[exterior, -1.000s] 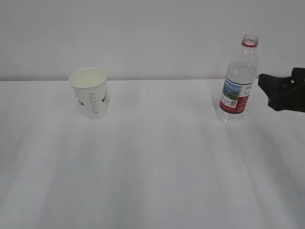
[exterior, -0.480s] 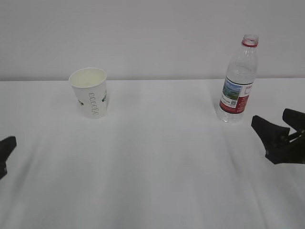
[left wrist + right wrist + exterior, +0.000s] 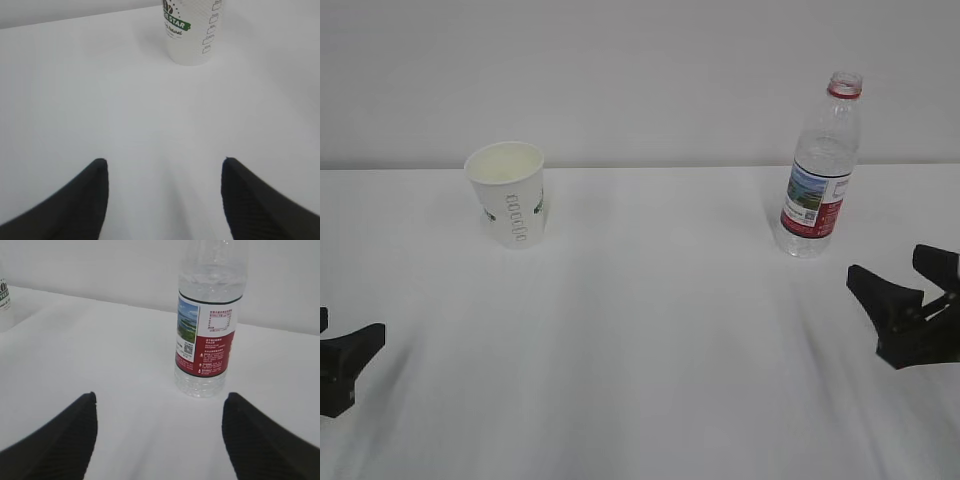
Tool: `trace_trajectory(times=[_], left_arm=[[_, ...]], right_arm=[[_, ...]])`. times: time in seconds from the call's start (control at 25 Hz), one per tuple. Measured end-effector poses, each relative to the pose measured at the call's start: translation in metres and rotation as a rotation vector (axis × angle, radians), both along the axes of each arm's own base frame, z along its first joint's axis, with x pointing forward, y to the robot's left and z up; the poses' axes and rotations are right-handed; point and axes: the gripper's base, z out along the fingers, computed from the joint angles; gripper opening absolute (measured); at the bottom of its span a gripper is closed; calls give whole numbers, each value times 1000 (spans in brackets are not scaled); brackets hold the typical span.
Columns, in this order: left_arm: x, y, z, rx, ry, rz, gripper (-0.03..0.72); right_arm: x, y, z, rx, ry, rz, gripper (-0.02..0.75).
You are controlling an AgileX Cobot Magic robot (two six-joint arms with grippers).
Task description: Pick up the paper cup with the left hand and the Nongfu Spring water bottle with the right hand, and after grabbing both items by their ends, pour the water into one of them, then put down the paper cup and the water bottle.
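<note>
The paper cup (image 3: 507,195) stands upright at the back left of the white table, its printed side (image 3: 192,30) at the top of the left wrist view. My left gripper (image 3: 350,328) is open near the front left edge, well short of the cup; nothing lies between its fingers (image 3: 165,162). The Nongfu Spring water bottle (image 3: 820,170) stands upright and capless at the back right, with clear water (image 3: 212,290) showing above its label. My right gripper (image 3: 885,262) is open just in front and to the right of the bottle (image 3: 207,340), apart from it, with nothing between its fingers (image 3: 161,396).
The white table (image 3: 650,330) runs back to a plain pale wall (image 3: 640,70) right behind the cup and bottle. A sliver of the cup (image 3: 4,295) shows at the left edge of the right wrist view.
The right gripper dropped from beside the bottle's label to low over the table, then nearly stopped. The left gripper came into view at the lower left and moved inward.
</note>
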Motion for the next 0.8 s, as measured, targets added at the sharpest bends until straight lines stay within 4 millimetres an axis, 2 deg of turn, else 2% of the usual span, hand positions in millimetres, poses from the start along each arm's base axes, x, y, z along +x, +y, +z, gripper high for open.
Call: trace_trajectory(times=[0.28,0.8], left_arm=[[0,0,0,0,0,0,516],[-1,-4,0,0,-2,-45,516]], right_arm=[[0,0,-3,-100,-18,28,587],[-1,0,-8,-120,1,36,587]])
